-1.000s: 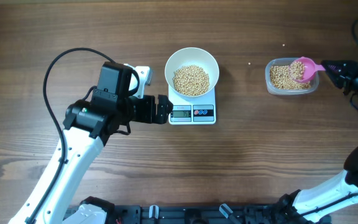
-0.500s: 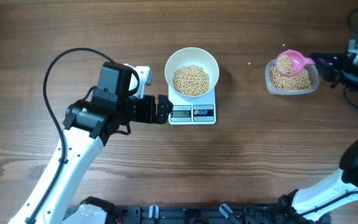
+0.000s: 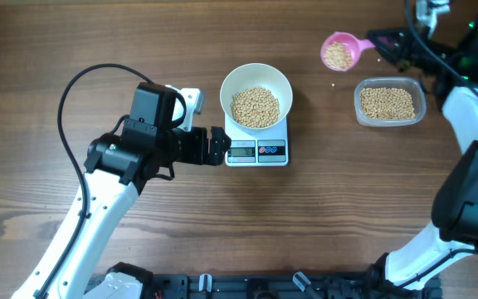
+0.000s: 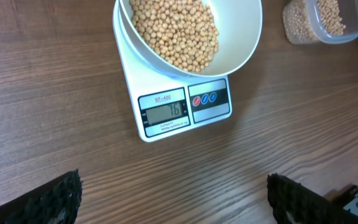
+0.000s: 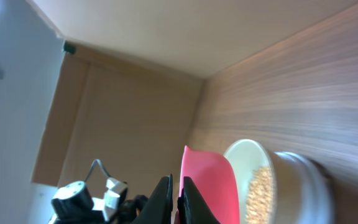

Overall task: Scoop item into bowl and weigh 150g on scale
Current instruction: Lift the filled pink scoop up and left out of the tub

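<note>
Running this remotely, so going off the cams. Wood table fills the overhead view. L arm comes in from 7 o'clock, R arm hangs along the 3 o'clock edge and reaches up toward 1.

The scale sits approx mid-table, display facing 6 o'clock. On the L wrist cam it looks like it reads 76. The white bowl sits on top of it and overhangs the platform's edges, w/ a decent heap of beans in the bottom.

The clear tub is at 3 o'clock from the bowl, well apart, and has a layer of the same beans in it.

L gripper is parked just beside the scale at its 9 o'clock, jaws spread as wide as they go, nothing in them.

R gripper is clamped tight on the handle of a pink scoop. The scoop hangs at 11 o'clock from the tub and 2 o'clock from the bowl, over bare table, cup loaded w/ beans.
</note>
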Robot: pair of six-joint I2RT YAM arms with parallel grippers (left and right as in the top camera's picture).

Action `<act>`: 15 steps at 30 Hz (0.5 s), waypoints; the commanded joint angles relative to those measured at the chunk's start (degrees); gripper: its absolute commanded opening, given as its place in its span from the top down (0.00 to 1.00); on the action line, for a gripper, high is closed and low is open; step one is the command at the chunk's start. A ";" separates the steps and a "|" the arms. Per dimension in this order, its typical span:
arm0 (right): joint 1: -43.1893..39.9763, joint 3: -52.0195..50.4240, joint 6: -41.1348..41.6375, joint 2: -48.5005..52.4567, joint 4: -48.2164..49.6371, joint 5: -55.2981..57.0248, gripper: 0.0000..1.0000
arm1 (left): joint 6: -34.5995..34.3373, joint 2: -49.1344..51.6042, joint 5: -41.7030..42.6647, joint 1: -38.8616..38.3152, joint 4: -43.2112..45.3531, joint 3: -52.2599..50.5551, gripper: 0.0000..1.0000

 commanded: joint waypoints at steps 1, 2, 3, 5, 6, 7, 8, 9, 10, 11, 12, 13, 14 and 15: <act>4.11 0.28 14.03 0.37 4.83 1.38 0.96 | 0.90 0.15 0.68 -0.24 0.17 -0.42 0.00; 5.22 0.28 14.23 0.37 4.92 1.86 0.96 | 0.90 0.15 0.68 -0.24 0.17 -0.42 0.00; 6.29 0.28 14.45 0.37 4.94 2.10 0.96 | 0.90 0.15 0.68 -0.24 0.17 -0.42 0.00; 7.67 0.28 14.43 0.37 4.94 2.62 0.96 | 0.90 0.15 0.68 -0.24 0.17 -0.42 0.00; 8.20 0.28 14.10 0.37 4.94 2.95 0.96 | 0.90 0.15 0.68 -0.24 0.17 -0.42 0.00; 9.16 0.28 12.28 0.37 5.01 3.50 0.96 | 0.90 0.15 0.68 -0.24 0.17 -0.42 0.00; 9.68 0.28 10.88 0.37 5.16 3.63 0.96 | 0.90 0.15 0.68 -0.24 0.17 -0.42 0.00; 10.47 0.28 8.81 0.37 5.35 3.76 0.96 | 0.90 0.15 0.68 -0.24 0.17 -0.42 0.00; 11.19 0.28 6.71 0.37 5.33 4.11 0.96 | 0.90 0.15 0.68 -0.24 0.17 -0.42 0.00; 11.85 0.28 4.39 0.37 5.33 4.50 0.96 | 0.90 0.15 0.68 -0.24 0.17 -0.42 0.00; 13.11 0.28 -0.70 0.37 5.31 5.44 0.96 | 0.90 0.15 0.68 -0.24 0.17 -0.42 0.00; 13.57 0.28 -2.43 0.37 5.29 5.90 0.96 | 0.90 0.15 0.68 -0.24 0.17 -0.42 0.00; 14.32 0.28 -5.42 0.37 5.31 6.51 0.96 | 0.90 0.15 0.68 -0.24 0.17 -0.42 0.00; 14.73 0.28 -7.58 0.37 5.29 6.75 0.96 | 0.90 0.15 0.68 -0.24 0.17 -0.42 0.00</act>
